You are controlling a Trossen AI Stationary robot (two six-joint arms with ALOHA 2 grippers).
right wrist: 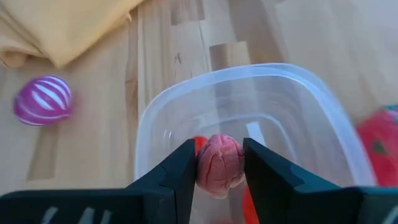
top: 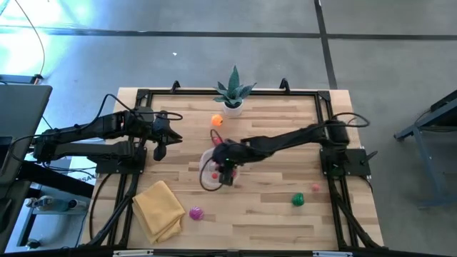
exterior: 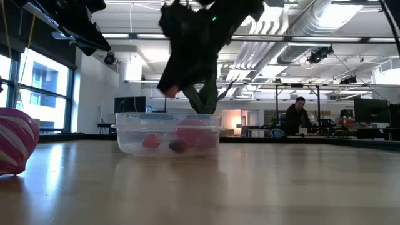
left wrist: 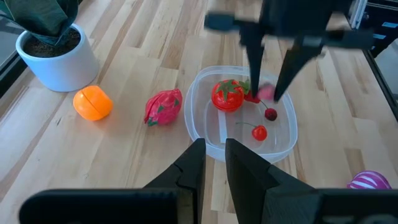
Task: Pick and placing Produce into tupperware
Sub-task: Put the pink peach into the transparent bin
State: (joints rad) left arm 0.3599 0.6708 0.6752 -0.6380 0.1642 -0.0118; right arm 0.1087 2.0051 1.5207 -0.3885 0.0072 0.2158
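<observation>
Right end effector (right wrist: 219,165) over tupperware (top: 214,170).
It gripped a pink piece (right wrist: 219,165) directly above the open tupperware; the drop lay straight down.

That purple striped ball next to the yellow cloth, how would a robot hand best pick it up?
Across its widest middle, from straight above. The purple striped ball is round, so any lower or higher pinch would probably slip off. It lies on the bare table close to the yellow cloth, so the fingers are better set along the cloth's edge, not towards it.
</observation>
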